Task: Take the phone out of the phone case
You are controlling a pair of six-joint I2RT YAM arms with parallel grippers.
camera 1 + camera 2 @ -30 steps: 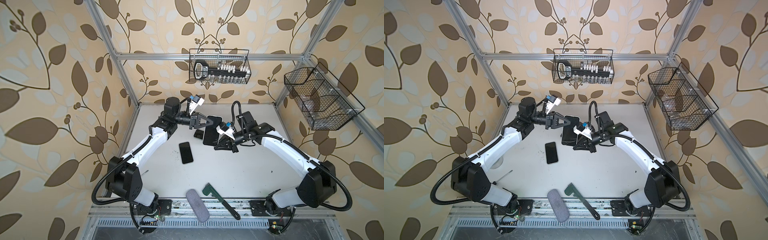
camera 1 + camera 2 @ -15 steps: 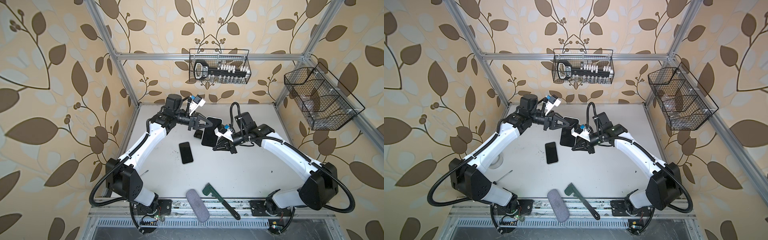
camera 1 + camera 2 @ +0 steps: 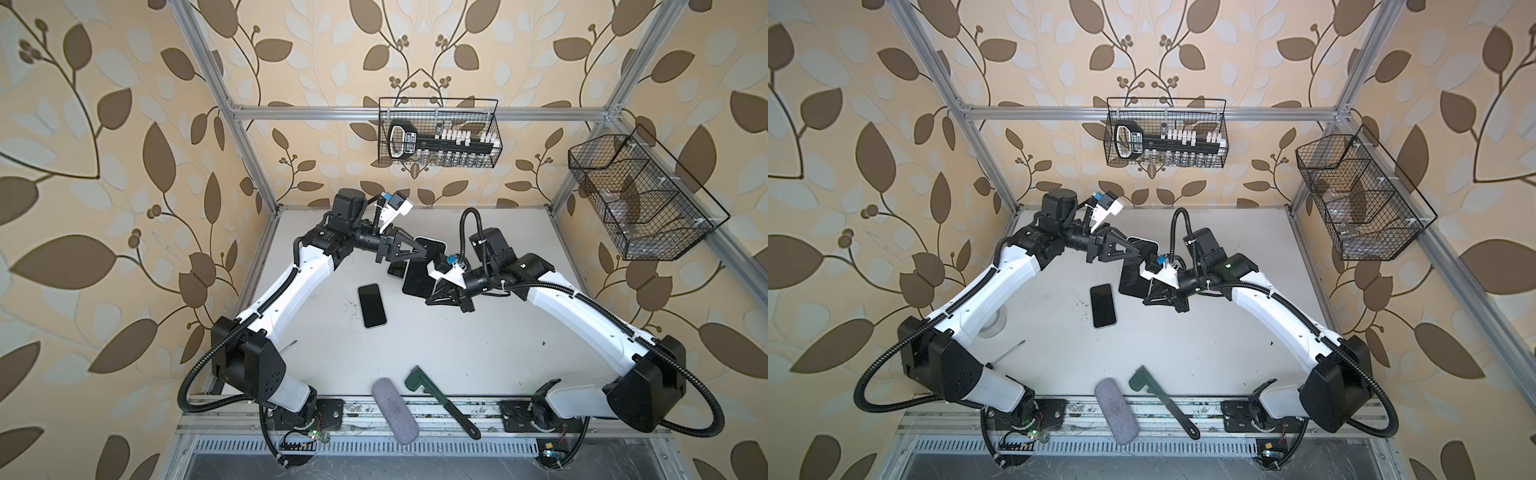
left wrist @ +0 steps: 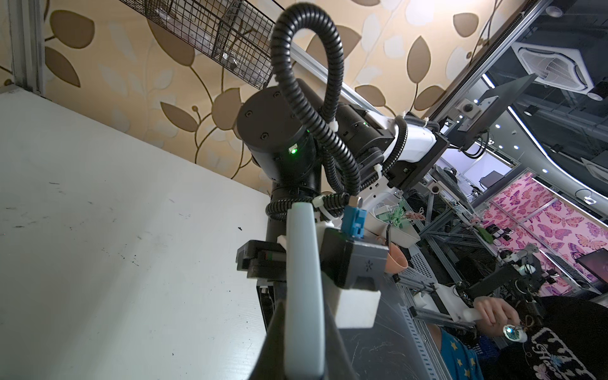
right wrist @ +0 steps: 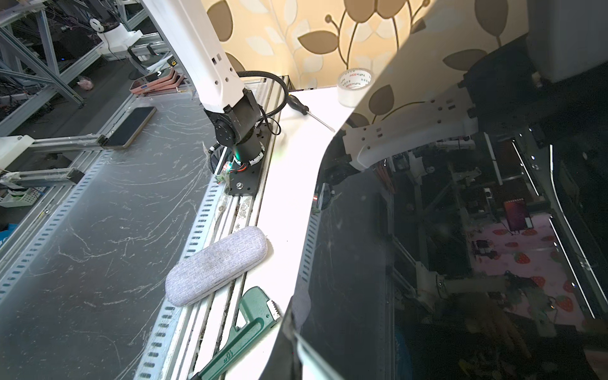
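Far centre, above table | I see the phone held tilted off the surface between both arms | left gripper pinched tight on the pale rim of the phone case, far end | right gripper pinched tight on the phone's near end | second handset flat on table, left-near, apart | phone seated in case or not: cannot tell.

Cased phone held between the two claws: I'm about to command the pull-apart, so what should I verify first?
1. Left claw shut on the cased phone: ok.
2. Right claw shut on it: ok.
3. Cased phone lifted off the table: ok.
4. Cased phone coming apart: cannot tell.
5. Spare phone lying flat, clear of both claws: ok.
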